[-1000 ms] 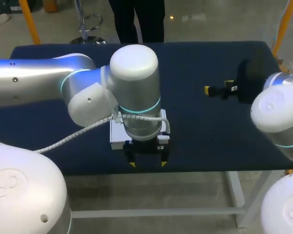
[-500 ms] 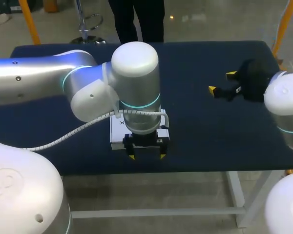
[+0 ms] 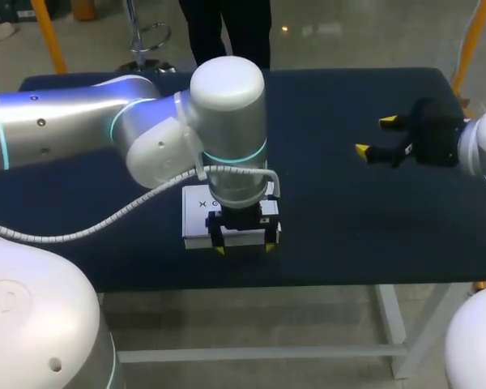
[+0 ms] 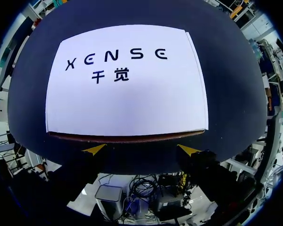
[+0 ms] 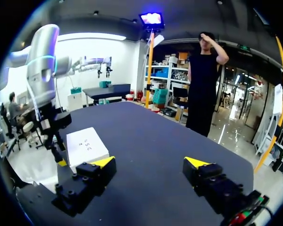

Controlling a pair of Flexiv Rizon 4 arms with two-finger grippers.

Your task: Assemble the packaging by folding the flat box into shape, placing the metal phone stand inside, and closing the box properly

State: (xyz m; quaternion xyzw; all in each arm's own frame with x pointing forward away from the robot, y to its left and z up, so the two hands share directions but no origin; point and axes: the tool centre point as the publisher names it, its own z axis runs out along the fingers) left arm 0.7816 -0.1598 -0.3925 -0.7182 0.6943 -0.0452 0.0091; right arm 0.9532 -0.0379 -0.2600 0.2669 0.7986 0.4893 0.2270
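A closed white box point(image 3: 196, 220) with dark print on its lid lies flat on the dark blue table point(image 3: 340, 219), near the front edge. My left gripper point(image 3: 244, 248) hangs over the box's front right part, open. In the left wrist view the box point(image 4: 127, 84) lies just ahead of the left gripper point(image 4: 141, 149), and its near edge is right by the yellow tips. My right gripper point(image 3: 377, 136) is open and empty above the right side of the table. Its own view shows the box point(image 5: 87, 143) off to the left, beyond the left finger. No metal phone stand is visible.
The table's front edge point(image 3: 251, 284) runs close below the box. My left arm's big white joint point(image 3: 227, 121) stands over the table's middle and hides the box's far side. In the right wrist view the left arm point(image 5: 42, 66) rises beside the box.
My left gripper has drawn back from the table's front edge to over the box's front part. My right gripper has moved right and a little farther back.
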